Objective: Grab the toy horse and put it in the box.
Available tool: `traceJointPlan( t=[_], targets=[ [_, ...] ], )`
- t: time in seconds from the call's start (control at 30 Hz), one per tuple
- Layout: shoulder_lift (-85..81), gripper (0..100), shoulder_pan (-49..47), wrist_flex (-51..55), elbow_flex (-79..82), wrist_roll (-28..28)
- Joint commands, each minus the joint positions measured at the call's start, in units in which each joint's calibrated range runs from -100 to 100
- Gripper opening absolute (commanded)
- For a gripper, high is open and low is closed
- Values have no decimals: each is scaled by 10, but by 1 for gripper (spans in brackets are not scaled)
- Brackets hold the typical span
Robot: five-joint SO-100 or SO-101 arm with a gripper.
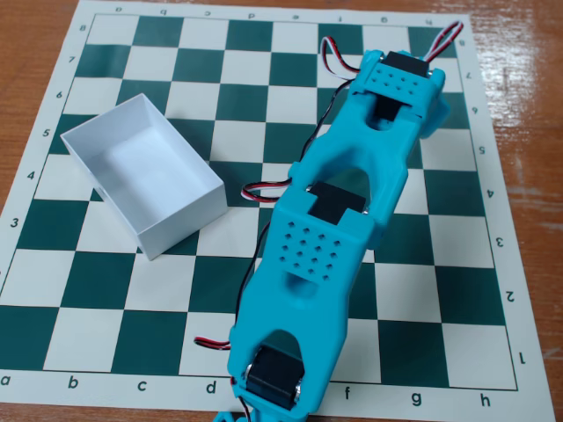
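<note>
A: What stands in the way on the table (519, 105)?
B: Only the box (141, 174), at the board's left, its top open.
A: And the right side?
B: The arm (339, 220) stretches diagonally over it; squares beside it lie bare.

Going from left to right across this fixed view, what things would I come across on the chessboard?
White rectangular open-topped box, empty as far as can be seen → red, black and white cables → turquoise plastic robot arm, stretched along the green-and-white chessboard mat. No toy horse shows, and the gripper is not in view.
</note>
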Motion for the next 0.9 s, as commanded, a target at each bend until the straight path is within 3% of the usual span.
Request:
traceJointPlan(
  t=[0.0,0.87],
  targets=[
    [0,17,9,-7,-15,-1],
    [74,17,-6,84,-157,-83]
  ],
)
